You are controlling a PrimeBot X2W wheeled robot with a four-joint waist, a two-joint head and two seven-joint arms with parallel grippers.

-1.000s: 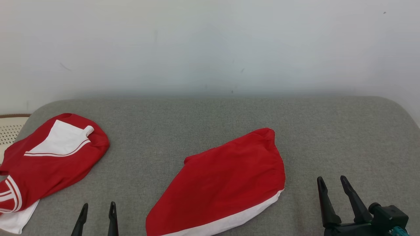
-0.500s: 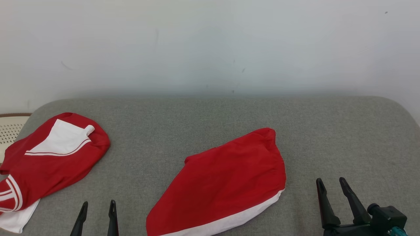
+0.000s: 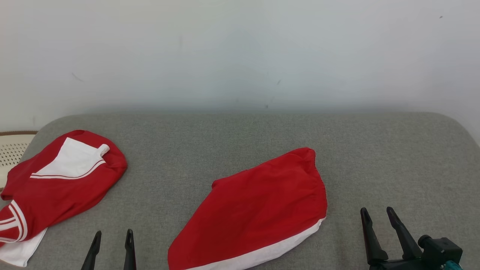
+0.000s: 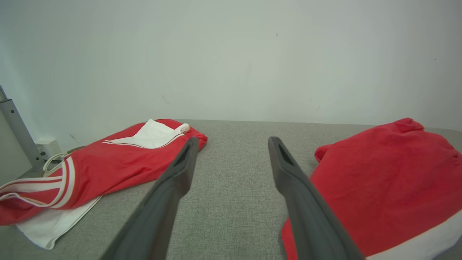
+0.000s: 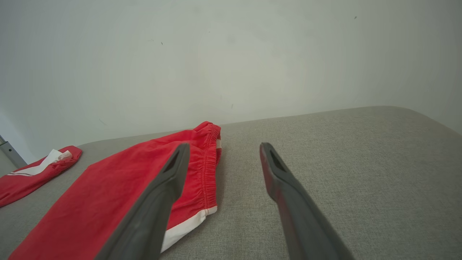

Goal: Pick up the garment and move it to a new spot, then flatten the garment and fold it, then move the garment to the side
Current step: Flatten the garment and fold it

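Head view — left end effector (image 3: pixel 114 231), right end effector (image 3: pixel 376 209) — low, agape

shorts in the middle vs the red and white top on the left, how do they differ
The shorts lie flat and smooth mid-way along the grey surface; the top is rumpled near its left end. The shorts carry a single white band along the near edge; the top shows a white panel, thin stripes and a striped cuff. Both are red with white trim and rest on the same surface.
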